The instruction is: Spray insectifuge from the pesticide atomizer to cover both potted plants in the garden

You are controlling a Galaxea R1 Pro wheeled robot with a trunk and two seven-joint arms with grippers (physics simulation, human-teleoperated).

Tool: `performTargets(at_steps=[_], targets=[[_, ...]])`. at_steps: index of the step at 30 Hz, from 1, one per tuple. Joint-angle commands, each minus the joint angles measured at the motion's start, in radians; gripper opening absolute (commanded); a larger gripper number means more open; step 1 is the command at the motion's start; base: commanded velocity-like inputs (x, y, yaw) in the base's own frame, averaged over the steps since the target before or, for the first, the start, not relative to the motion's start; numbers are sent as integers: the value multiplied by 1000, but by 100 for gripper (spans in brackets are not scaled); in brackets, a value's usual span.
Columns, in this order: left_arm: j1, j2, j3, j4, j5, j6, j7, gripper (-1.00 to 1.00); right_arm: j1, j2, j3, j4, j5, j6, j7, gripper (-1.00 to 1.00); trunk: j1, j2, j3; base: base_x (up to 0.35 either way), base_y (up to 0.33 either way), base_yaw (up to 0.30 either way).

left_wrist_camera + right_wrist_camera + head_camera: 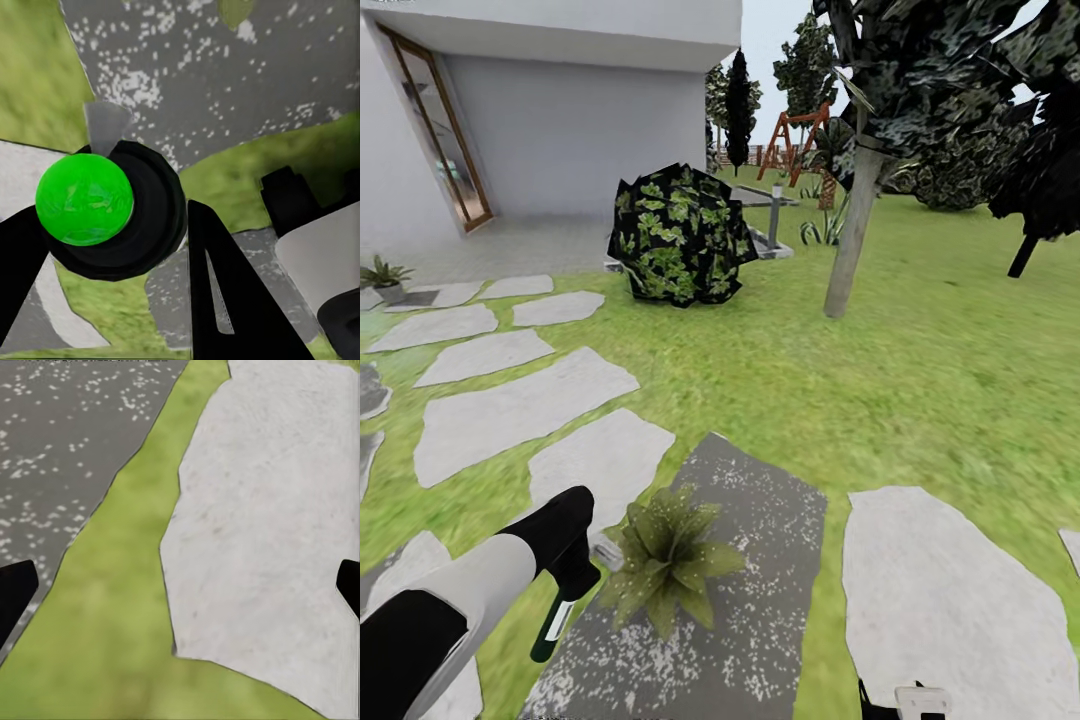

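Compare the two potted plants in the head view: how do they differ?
The near potted plant sits on a dark speckled stepping stone right by the left hand; the far potted plant stands at the paving's edge near the house wall. The near one's pot is hidden under its leaves; the far one's grey pot shows. The near one looks bigger, being closer. Both are low rosettes of pointed green leaves.

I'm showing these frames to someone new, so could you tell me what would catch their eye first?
Probably the potted plant on the dark speckled stone in the foreground, with the left gripper holding the pesticide atomizer beside it. Next comes the big dark bush further back, near the house wall.
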Motion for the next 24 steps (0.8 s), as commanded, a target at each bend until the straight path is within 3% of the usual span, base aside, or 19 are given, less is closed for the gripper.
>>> performTargets(at_steps=[1,4,12,20,24], targets=[[0,6,-1,-1,-8,4,-11,-100,0,0,0,0,7,-1,-7,100,0,0,-1,0,-272,260],[0,17,-1,0,-8,4,-11,-100,0,0,0,0,7,-1,-7,100,0,0,-1,0,-272,272],[0,13,-1,-2,-6,4,-11,-100,0,0,0,0,7,-1,-7,100,0,0,-1,0,-274,269],[0,9,-2,-2,-7,5,-11,-100,0,0,0,0,7,-1,-6,100,0,0,-1,0,-274,37],[0,19,-1,0,-8,5,-11,-100,0,0,0,0,7,-1,-7,100,0,0,-1,0,-267,205]])
